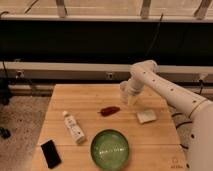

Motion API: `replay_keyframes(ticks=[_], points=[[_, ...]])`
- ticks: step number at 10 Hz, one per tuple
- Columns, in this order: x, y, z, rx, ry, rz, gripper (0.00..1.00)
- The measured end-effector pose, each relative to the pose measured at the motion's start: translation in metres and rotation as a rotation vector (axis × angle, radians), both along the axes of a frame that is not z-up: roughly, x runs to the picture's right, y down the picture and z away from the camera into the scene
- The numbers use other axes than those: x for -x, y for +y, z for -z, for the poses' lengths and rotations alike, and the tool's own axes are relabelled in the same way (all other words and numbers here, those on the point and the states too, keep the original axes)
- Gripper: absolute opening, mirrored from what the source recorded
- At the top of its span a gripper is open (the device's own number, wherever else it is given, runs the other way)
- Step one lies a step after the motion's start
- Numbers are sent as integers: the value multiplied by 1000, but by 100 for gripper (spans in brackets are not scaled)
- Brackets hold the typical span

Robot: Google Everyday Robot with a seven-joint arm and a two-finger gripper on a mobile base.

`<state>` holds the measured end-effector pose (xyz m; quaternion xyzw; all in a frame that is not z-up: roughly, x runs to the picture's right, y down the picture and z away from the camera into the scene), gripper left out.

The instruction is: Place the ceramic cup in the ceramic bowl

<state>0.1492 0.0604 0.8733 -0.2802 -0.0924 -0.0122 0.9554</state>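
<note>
Camera view: the gripper (pixel 128 94) hangs beyond the ceramic bowl (pixel 110 148), and the ceramic cup (pixel 132 98) shows at its tip. Between them lies a red packet (pixel 109 110); a white bottle (pixel 73 127) lies left of the bowl.

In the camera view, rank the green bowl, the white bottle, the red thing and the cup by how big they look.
1. ceramic bowl, widest by far
2. white bottle
3. red item and ceramic cup: too alike to rank; the cup sits farther back, at the gripper.
</note>
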Motion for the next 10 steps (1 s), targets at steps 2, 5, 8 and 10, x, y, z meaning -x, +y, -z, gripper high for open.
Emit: replay_keyframes(ticks=[2, 5, 8, 10], points=[[2, 1, 0, -4, -3, -1, 12], [5, 2, 1, -11, -13, -6, 0], [7, -3, 16, -7, -15, 13, 0], [11, -1, 20, -7, -19, 15, 0]])
